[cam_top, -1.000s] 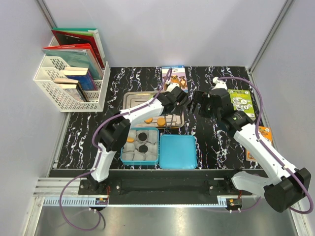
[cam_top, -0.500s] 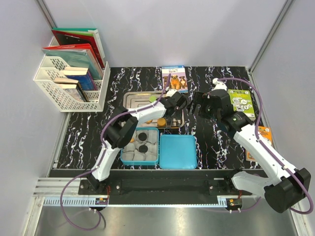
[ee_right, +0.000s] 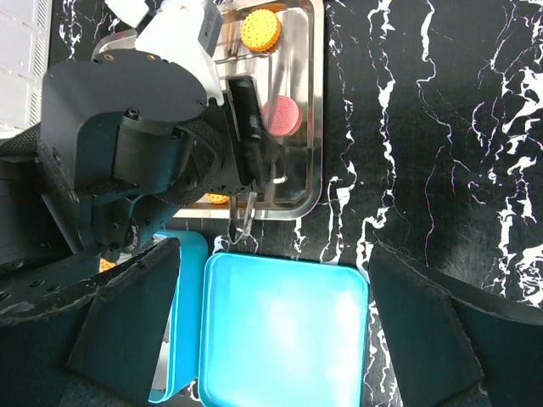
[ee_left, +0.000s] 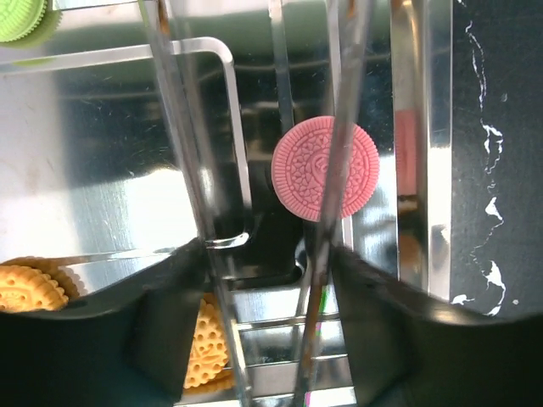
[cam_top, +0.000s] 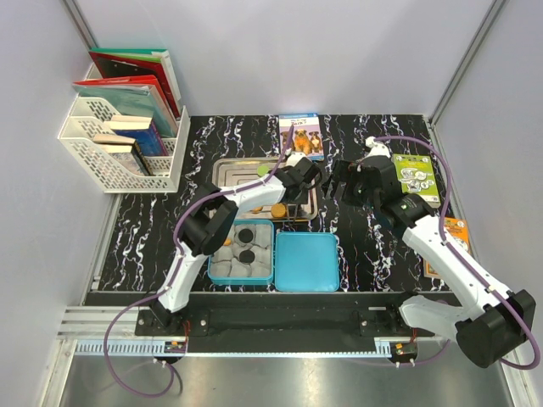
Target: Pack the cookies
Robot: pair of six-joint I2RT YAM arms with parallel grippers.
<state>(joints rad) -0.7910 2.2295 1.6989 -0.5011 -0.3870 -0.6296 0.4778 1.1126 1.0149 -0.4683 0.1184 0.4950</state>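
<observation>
In the lower middle of the top view, the blue box [cam_top: 258, 227] holds black cookies [cam_top: 246, 235] in grey cups [cam_top: 227, 270]. Its lid [cam_top: 307, 261] lies just to the right. Beyond, on the metal tray [cam_top: 229, 174], the pink cookie [ee_left: 325, 168] lies flat, patterned face up; being round, it has no long axis. The left gripper [ee_left: 267, 263], its forearm stretched up-right over the tray, clamps thin tongs [ee_left: 182, 170]; their arms stand apart, one crossing the pink cookie. The right gripper [ee_right: 276, 331] hangs right of the tray, its fingers spread wide.
</observation>
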